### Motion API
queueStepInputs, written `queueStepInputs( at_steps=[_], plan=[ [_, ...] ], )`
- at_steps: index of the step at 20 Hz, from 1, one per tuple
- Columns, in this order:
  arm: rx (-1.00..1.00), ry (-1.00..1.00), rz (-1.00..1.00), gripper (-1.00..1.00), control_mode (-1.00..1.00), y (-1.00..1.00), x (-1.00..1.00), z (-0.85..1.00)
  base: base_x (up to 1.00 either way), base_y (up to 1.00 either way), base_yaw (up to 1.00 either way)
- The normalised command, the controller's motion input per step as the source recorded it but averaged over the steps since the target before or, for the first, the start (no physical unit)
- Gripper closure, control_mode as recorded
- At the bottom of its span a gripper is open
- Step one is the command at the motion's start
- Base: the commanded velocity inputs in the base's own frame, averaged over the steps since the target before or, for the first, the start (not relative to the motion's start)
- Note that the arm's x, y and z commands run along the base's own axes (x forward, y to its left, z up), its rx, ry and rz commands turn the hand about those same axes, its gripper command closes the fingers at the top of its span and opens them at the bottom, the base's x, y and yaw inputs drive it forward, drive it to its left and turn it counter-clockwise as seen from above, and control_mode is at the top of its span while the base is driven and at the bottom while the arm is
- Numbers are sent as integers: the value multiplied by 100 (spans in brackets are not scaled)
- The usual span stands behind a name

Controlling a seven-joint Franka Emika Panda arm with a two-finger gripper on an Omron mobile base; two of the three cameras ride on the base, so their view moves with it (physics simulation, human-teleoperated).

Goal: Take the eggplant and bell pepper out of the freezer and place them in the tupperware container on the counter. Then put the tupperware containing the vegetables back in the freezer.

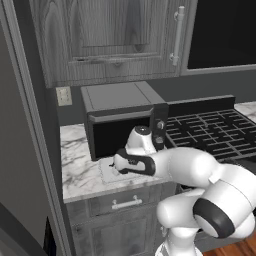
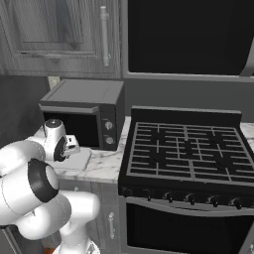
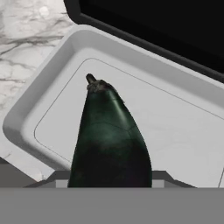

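The eggplant (image 3: 109, 140), dark green-black with its stem pointing away, stands out from between my fingers in the hand view. My gripper (image 1: 119, 164) is shut on it and hovers low over the tupperware container (image 3: 30, 113), a pale shallow tray with rounded corners. The tray (image 1: 106, 172) lies on the marble counter (image 1: 77, 165) just in front of the microwave. In the right base view my gripper (image 2: 73, 144) hangs over the tray (image 2: 82, 159). The tray's floor is bare. The bell pepper and the freezer's inside are out of view.
A black-fronted microwave (image 1: 120, 120) stands right behind the tray, close to my hand. The stove with black grates (image 2: 186, 149) lies to the right. Wood-grain cabinets (image 1: 105, 35) hang above. A tall grey panel (image 1: 20, 150) closes off the counter's left end.
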Motion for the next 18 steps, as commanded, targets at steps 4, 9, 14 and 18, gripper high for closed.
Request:
queueStepInputs(
  at_steps=[4, 9, 14, 18],
  plan=[
    [0, 0, 0, -100, -100, 6, 0, -2, 0, 0, 0],
    [0, 0, 1, -100, -100, 4, 0, 0, 0, 0, 0],
    [0, -3, 2, -100, -100, 0, -1, 11, 0, 0, 0],
    [0, -12, 0, -100, -100, 0, -18, 45, 0, 0, 0]
  ],
)
